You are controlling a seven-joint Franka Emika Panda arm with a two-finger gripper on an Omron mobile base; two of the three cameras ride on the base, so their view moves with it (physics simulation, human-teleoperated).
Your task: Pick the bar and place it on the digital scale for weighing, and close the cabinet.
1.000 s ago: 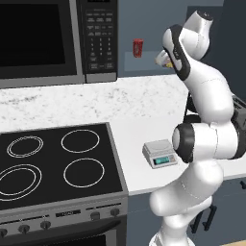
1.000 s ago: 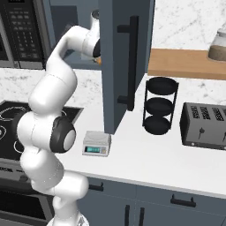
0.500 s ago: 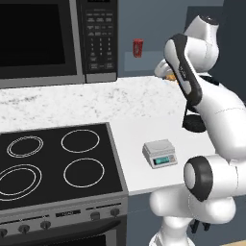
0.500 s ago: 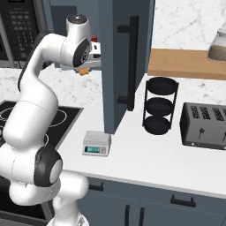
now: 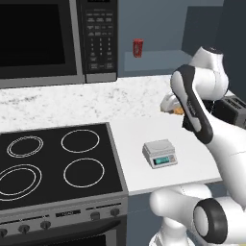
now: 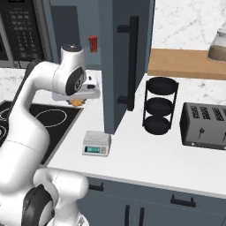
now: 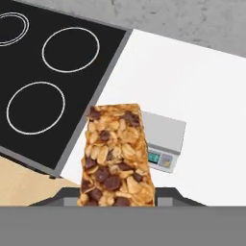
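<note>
My gripper [image 5: 173, 106] is shut on the bar [image 7: 116, 156], a tan-orange grainy bar with dark chips that stands up between the fingers in the hand view. The bar [image 6: 77, 102] hangs well above the counter, beyond the digital scale [image 6: 96, 143] and toward the stove. In the hand view the light-grey digital scale [image 7: 165, 138] with its teal display lies just right of the bar; its platform is bare. The scale [image 5: 160, 153] sits near the counter's front edge. The dark slate-blue cabinet door [image 6: 121, 66] stands open, its black handle [image 6: 131, 62] facing the room.
A red can [image 5: 138, 48] stands inside the open cabinet. A black stove [image 5: 53, 161] lies left of the scale, with a microwave [image 5: 48, 38] above it. Right of the door stand a black tiered rack [image 6: 161, 106] and a black toaster [image 6: 206, 126].
The arm has come down from cabinet height with the bar in the gripper, swinging out over the counter toward the scale.
</note>
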